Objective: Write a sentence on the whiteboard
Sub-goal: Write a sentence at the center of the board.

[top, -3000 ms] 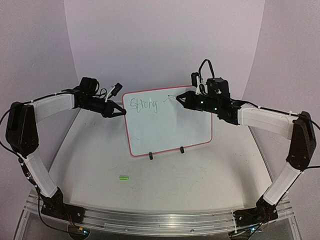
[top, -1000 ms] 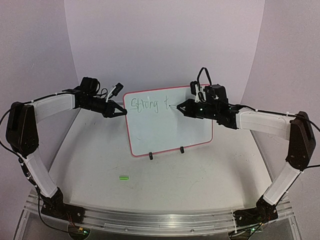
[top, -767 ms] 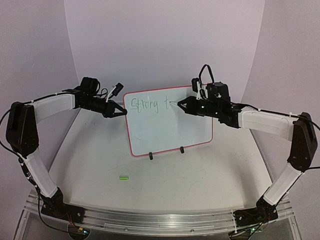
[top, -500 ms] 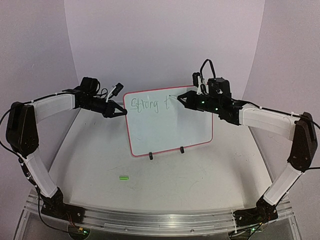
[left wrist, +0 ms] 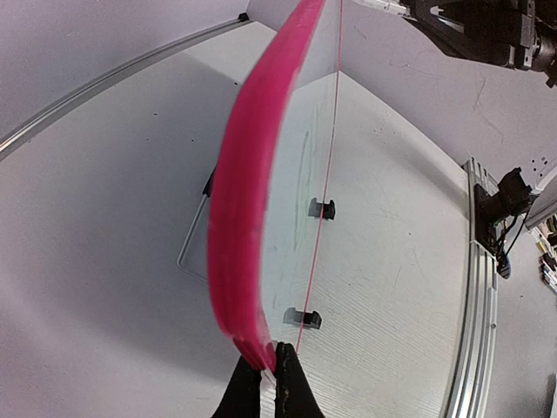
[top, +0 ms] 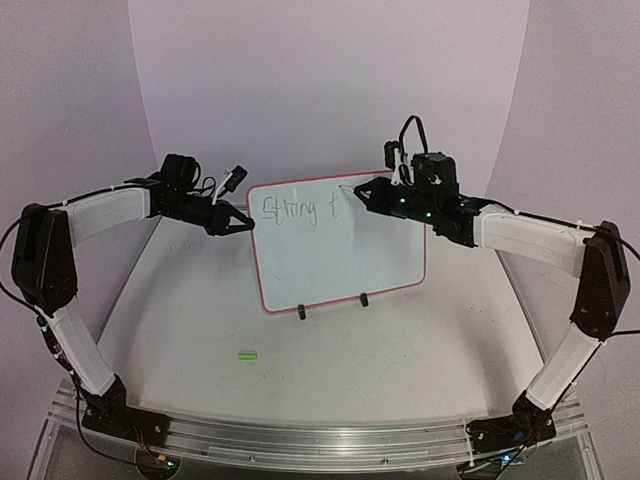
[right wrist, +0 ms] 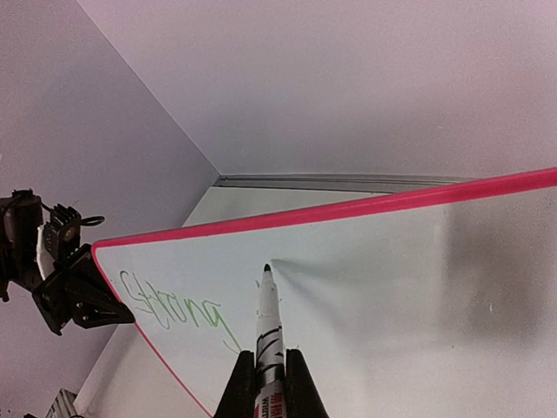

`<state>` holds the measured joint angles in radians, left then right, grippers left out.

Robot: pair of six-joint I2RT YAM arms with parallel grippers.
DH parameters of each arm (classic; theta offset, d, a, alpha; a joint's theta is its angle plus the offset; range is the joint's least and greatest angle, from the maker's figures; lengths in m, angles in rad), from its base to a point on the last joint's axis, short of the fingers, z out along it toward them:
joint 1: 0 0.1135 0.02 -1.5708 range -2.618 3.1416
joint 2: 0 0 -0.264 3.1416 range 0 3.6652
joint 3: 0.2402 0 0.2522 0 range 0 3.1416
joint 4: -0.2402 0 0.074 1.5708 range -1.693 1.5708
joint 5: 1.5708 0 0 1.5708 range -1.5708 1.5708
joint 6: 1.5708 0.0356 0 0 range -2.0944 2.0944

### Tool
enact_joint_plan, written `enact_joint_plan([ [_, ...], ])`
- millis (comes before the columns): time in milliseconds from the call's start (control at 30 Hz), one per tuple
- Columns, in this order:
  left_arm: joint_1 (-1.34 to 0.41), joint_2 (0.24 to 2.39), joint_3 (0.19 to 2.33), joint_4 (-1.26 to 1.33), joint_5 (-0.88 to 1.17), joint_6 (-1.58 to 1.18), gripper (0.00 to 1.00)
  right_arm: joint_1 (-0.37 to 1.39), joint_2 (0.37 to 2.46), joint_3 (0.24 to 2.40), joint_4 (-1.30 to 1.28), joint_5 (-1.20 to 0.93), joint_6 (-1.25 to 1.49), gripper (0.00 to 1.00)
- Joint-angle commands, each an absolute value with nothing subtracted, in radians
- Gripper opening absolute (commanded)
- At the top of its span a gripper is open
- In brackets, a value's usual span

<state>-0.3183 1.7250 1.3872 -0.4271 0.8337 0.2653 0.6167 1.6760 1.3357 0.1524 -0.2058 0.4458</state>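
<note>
The whiteboard [top: 335, 255] stands upright on two black clip feet, pink-red framed, with green writing "Strong t" along its top. My left gripper [top: 246, 224] is shut on the board's left edge; in the left wrist view [left wrist: 268, 376] the fingers pinch the pink frame [left wrist: 248, 200]. My right gripper [top: 372, 196] is shut on a white marker [right wrist: 268, 335], and its black tip [right wrist: 266, 269] is at the board's surface [right wrist: 392, 287] near the top edge, right of the writing [right wrist: 170, 306].
A small green marker cap [top: 247, 354] lies on the table in front of the board. The table's back wall meets the table well behind the board. An aluminium rail [top: 300, 440] runs along the near edge.
</note>
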Motion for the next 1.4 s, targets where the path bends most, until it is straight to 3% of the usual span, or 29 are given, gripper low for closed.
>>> enact_joint_plan([
  [0, -0.341, 1.720, 1.379, -0.497, 0.749, 0.338, 0.00, 0.614, 1.702, 1.373, 0.176, -0.177, 0.441, 0.00],
  [800, -0.342, 1.717, 1.378, -0.498, 0.750, 0.338, 0.00, 0.614, 1.655, 1.221, 0.160, -0.201, 0.466, 0.00],
  [1367, -0.348, 1.717, 1.379, -0.499, 0.746, 0.339, 0.00, 0.615, 1.643, 1.230, 0.267, -0.193, 0.532, 0.00],
])
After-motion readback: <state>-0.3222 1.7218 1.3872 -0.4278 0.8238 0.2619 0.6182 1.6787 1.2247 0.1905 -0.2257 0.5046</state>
